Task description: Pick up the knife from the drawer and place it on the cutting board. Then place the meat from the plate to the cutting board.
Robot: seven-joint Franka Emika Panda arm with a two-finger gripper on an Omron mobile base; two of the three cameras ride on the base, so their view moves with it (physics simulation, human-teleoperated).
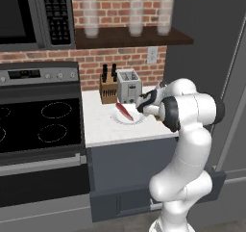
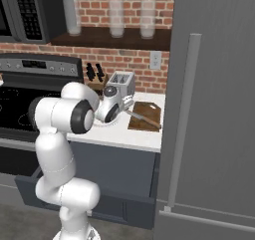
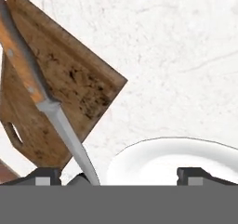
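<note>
Meat [image 1: 124, 111]: long red strip with a paler edge, lying across the white plate [image 1: 135, 121] on the white bench [image 1: 103, 127], just in front of the toaster [image 1: 128, 85] and knife block [image 1: 108, 87]. Judged soft, limp and slick; it should sag at both ends if lifted, so the best hold looks like a pinch across the narrow width near mid-length, firm enough to stop it sliding out. Knife [image 3: 39, 95] already lies on the cutting board [image 3: 79, 86], wooden handle on the board, silver blade running past the board's corner over bare bench toward the plate rim [image 3: 162, 146]. So the knife half of the task reads as done, meat transfer not yet. Gripper [image 3: 121, 174] hovers low between board and plate; fingers [image 3: 193, 175] stand spread apart with nothing between them. In the right base view the drawer [image 2: 87, 196] below the bench stands pulled out. Board sits just beside the plate, so the carry is short.
</note>
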